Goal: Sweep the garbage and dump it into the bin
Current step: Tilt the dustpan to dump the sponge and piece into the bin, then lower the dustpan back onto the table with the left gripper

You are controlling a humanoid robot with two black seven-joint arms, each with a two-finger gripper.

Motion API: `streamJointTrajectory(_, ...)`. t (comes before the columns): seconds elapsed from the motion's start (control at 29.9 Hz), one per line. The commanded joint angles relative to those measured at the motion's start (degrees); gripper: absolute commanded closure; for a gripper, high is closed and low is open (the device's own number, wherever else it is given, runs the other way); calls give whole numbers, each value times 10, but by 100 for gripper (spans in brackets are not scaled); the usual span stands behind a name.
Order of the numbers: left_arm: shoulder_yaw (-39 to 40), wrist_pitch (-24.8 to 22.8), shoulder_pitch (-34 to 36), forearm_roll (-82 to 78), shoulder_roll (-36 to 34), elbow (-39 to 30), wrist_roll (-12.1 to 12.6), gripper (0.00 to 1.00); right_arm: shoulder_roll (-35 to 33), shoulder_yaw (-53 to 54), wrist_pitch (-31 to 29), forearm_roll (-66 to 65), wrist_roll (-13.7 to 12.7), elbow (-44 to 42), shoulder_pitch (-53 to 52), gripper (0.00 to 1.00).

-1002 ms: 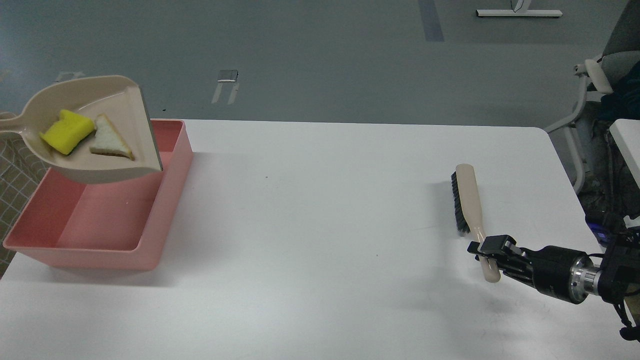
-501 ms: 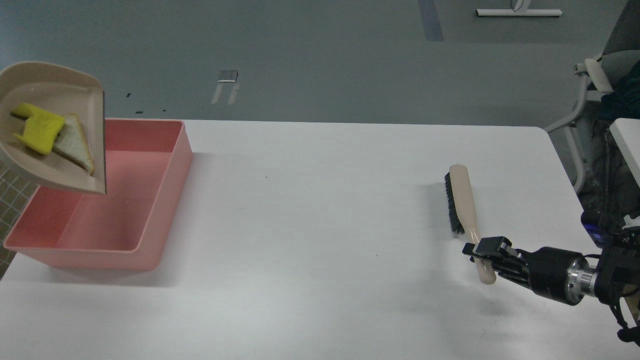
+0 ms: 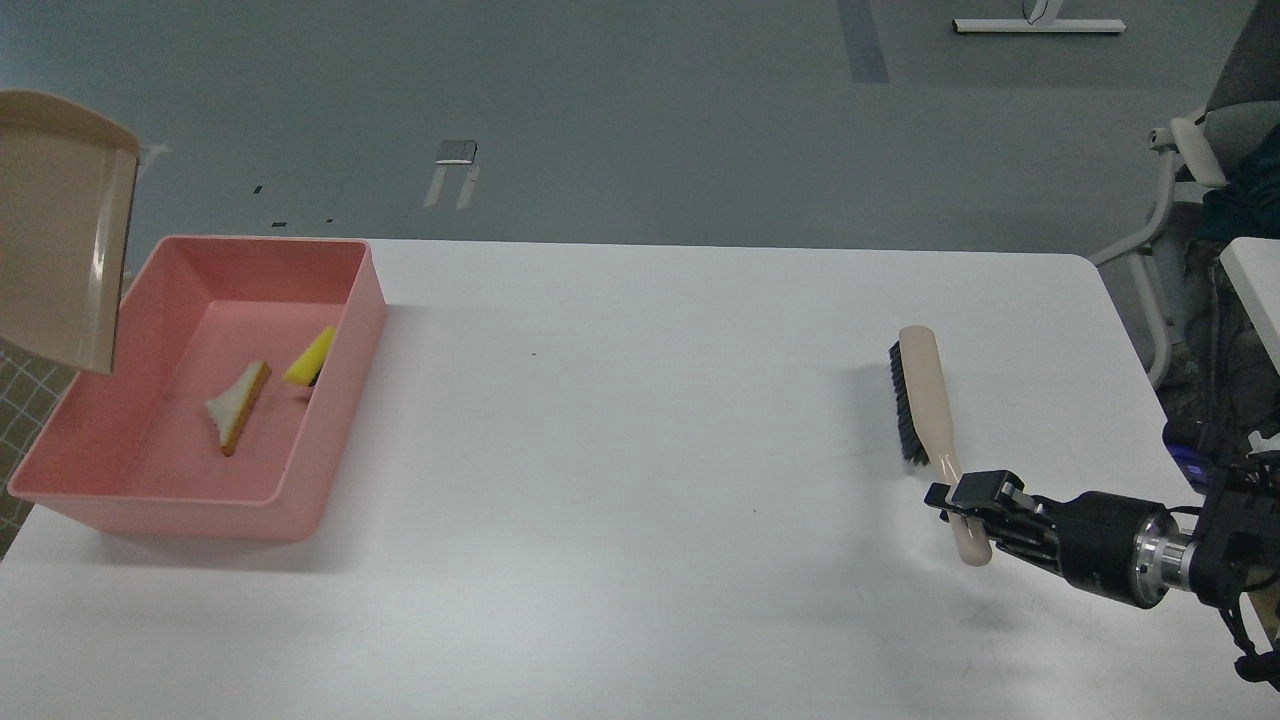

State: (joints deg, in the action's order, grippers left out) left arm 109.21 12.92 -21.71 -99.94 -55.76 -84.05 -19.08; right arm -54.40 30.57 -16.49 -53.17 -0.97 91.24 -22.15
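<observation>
The salmon-pink bin (image 3: 345,335) stands at the table's left edge. Inside it lie the white bread slice with brown crust (image 3: 238,406) and the yellow piece (image 3: 310,358), which leans by the right wall. The beige dustpan (image 3: 62,232) hangs steeply tilted and empty above the bin's left rim; its handle and my left gripper are out of view. My right gripper (image 3: 968,505) at the right is shut on the handle of the beige brush (image 3: 925,392), whose black bristles face left, just above the table.
The white table (image 3: 640,450) carries the bin. A grey office chair (image 3: 1205,190) and another white surface stand past the table's right edge. Grey floor lies beyond the far edge.
The dustpan has tipped further and swung left and up. The yellow piece and bread slice have slid out of it into the bin. The right gripper and brush have barely moved.
</observation>
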Motion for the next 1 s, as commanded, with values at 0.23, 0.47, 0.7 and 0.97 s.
streamJointTrajectory(0.23, -11, -11, 98, 106, -87, -10, 10, 100, 1, 7, -1, -1, 0, -3, -1, 100)
streamJointTrajectory(0.47, -137, -128, 245, 219, -60, -53, 80, 100, 5, 12, -3, -4, 0, -7, -6, 100)
streamJointTrajectory(0.7, -283, -142, 373, 247, 78, -52, 133, 100, 6, 11, -4, -19, 0, -23, -5, 100)
streamJointTrajectory(0.97, -384, -139, 435, 252, 294, -3, 188, 100, 4, 10, -4, -36, 0, -29, -4, 100)
